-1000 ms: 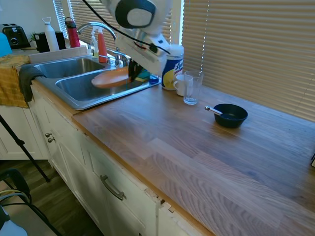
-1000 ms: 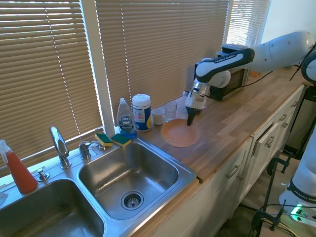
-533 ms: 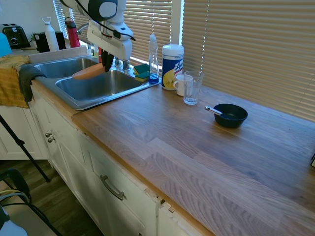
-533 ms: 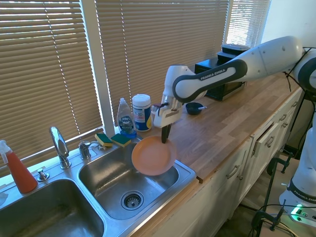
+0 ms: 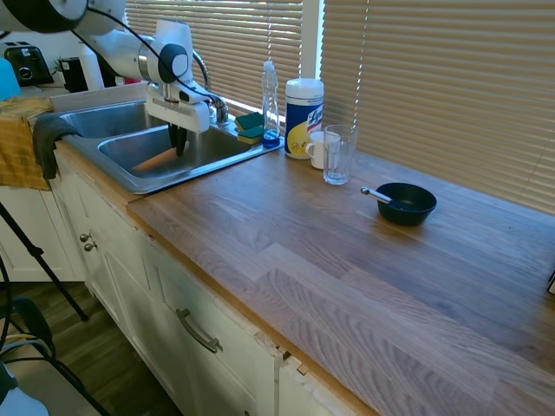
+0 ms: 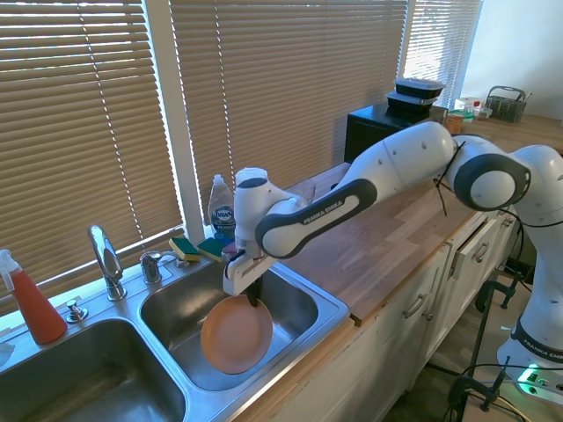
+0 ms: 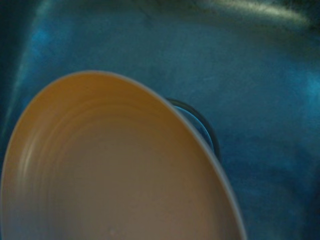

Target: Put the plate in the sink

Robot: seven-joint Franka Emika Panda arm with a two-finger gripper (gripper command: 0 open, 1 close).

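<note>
My pincer (image 6: 254, 297) pinches the plate (image 6: 236, 335) by its rim | plate hangs tilted below my pincer, inside the sink (image 6: 330, 308) basin | risk: releasing from here lets it drop and clatter.

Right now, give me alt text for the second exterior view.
The gripper holds the salmon plate by its rim, tilted, over the right basin of the steel sink. A red spray bottle stands far left.
</note>
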